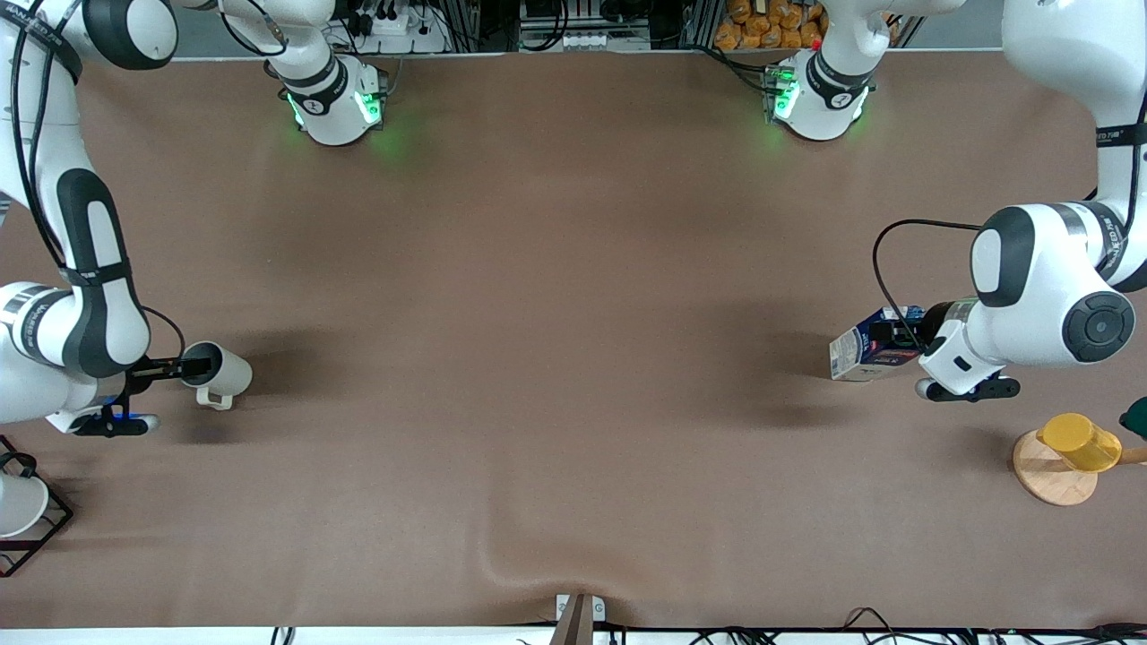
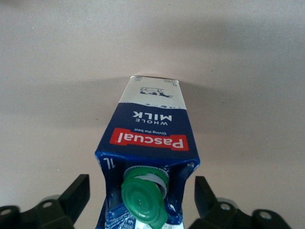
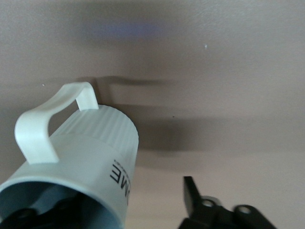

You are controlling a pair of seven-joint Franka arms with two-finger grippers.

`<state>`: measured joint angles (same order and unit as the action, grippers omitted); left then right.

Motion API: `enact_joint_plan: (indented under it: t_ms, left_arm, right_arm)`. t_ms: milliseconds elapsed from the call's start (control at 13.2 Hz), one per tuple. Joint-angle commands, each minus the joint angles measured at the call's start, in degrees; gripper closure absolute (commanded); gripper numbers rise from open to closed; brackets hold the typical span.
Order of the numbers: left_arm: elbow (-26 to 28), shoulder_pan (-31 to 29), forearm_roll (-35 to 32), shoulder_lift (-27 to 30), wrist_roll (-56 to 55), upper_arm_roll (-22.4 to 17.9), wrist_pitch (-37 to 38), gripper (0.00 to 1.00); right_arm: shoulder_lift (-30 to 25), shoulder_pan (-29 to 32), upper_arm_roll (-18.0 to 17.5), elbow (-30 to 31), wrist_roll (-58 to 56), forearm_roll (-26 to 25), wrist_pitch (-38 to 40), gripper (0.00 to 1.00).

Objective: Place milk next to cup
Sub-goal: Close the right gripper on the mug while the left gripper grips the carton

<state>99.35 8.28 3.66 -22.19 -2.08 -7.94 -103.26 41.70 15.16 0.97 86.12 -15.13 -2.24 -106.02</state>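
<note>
The milk (image 1: 867, 348), a dark-blue carton with a green cap, stands on the table at the left arm's end. My left gripper (image 1: 896, 337) is over its top, open, with a finger on each side and a gap at both. In the left wrist view the cap (image 2: 144, 200) sits between the fingers (image 2: 77, 194) of my left gripper (image 2: 142, 194). The cream cup (image 1: 222, 373) stands at the right arm's end. My right gripper (image 1: 194, 367) is open astride its rim. In the right wrist view (image 3: 112, 210) one finger is inside the cup (image 3: 90, 148) and the outer finger (image 3: 193, 196) is apart from the wall.
A yellow cup (image 1: 1078, 442) sits on a wooden disc (image 1: 1044, 479) near the left arm, nearer the front camera than the milk. A black wire rack (image 1: 40, 537) with a white cup (image 1: 16, 503) stands at the right arm's end. Brown table (image 1: 556, 340) lies between milk and cup.
</note>
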Motion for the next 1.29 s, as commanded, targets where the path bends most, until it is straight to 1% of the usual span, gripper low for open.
enact_joint_plan:
  t_ms: [0,76,151,227,303,454,530,605,832,984,1059,1211]
  left_arm:
    - [0.93,-0.11,-1.03,0.48,0.85,0.11,-0.18,0.18]
    - [0.93,-0.11,-1.03,0.57,0.85,0.11,-0.19,0.24]
    - [0.85,-0.11,-1.03,0.57,0.85,0.03,-0.19,0.30]
    - [0.84,-0.11,-1.03,0.65,0.85,0.11,-0.19,0.36]
    - [0.67,-0.11,-1.03,0.57,0.85,0.03,-0.19,0.40]
    - [0.14,-0.02,-1.03,1.27,0.85,0.11,0.16,0.48]
    - [0.05,-0.11,-1.03,1.88,0.76,0.03,0.34,0.50]
    - [-0.03,-0.11,-1.03,2.15,0.67,0.03,0.34,0.50]
    - [-1.17,-0.11,-1.03,2.76,-0.38,0.03,0.60,0.50]
    - [-1.26,-0.02,-1.03,3.73,-0.38,0.03,0.69,0.49]
    - [-1.35,-0.02,-1.03,4.25,-0.47,0.03,0.69,0.49]
    - [-1.88,0.24,-1.03,4.96,-1.17,0.03,0.69,0.49]
  right_arm:
    - [0.40,1.10,-0.88,-1.05,-0.25,0.92,1.07,1.00]
    - [0.40,1.88,-1.06,-1.05,-0.26,2.93,2.47,1.00]
    - [0.49,3.02,-0.97,-1.05,-0.43,9.04,5.35,1.00]
    - [0.49,3.99,-0.89,-1.05,-0.61,13.45,7.38,1.00]
    - [0.49,4.09,-0.89,-1.13,-0.61,14.28,7.66,1.00]
    - [0.14,2.95,-0.89,-1.66,0.18,14.11,7.84,1.00]
    - [-0.12,2.16,-0.89,-1.84,0.27,14.11,7.93,1.00]
    - [-0.48,1.46,-0.97,-2.62,0.71,14.28,8.02,1.00]
    - [-0.57,-0.65,-1.59,-7.53,7.10,15.08,13.89,1.00]
    - [-0.57,-2.41,-4.12,-10.35,9.85,14.99,15.14,1.00]
    - [-0.39,-2.50,-6.57,-11.49,9.50,14.99,14.79,1.00]
    - [-0.30,-2.59,-12.54,-11.94,9.94,14.81,14.35,1.00]
